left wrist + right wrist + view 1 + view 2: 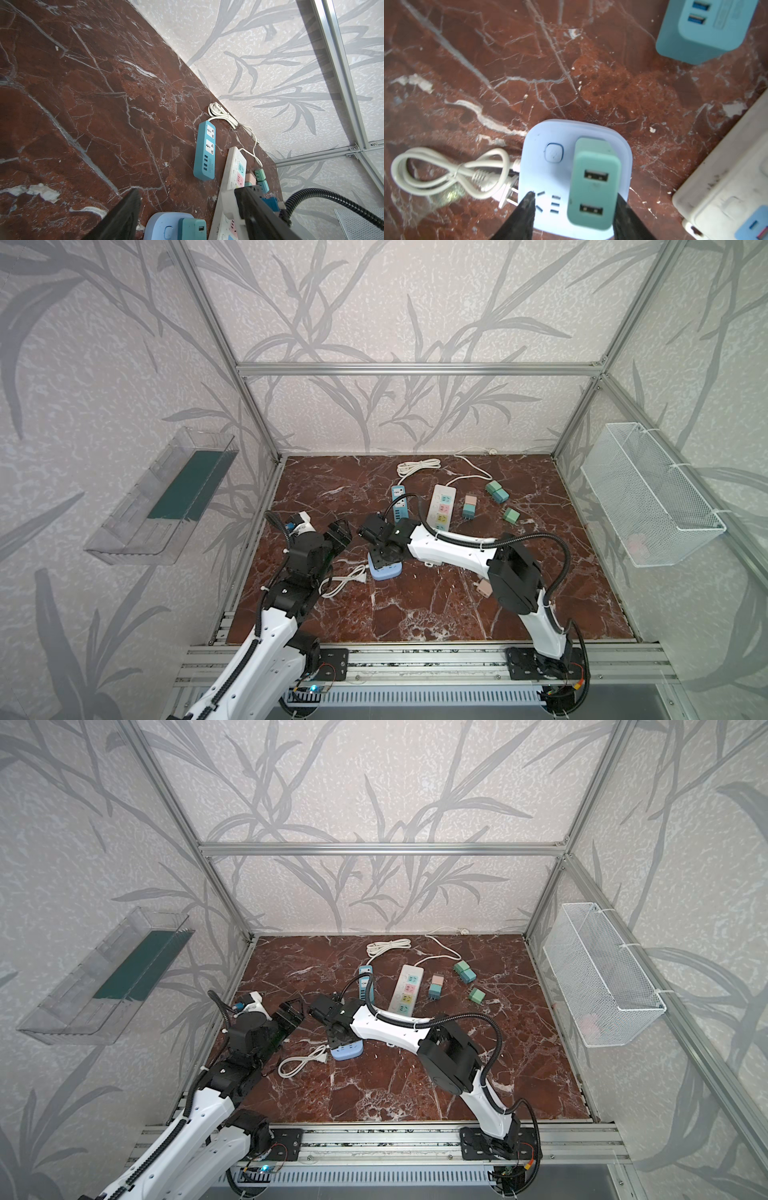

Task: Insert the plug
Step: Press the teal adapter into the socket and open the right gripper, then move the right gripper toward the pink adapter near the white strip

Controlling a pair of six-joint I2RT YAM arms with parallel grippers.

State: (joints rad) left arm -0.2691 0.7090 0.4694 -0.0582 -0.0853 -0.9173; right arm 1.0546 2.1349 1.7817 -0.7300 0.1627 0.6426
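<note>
Teal plug [593, 162] sits in the blue strip [542, 135] between the right fingers [525, 212], parted and gripping nothing.

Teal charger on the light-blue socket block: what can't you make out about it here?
- Prong seating: hidden beneath the teal charger, right wrist view.
- Both top views: right gripper covers it and most of the socket block.
- Left wrist view: partly cut off by picture edge.

Nothing is legible: the printed patch beside the USB ports on the teal power strip [204, 152] is too blurred to read.
</note>
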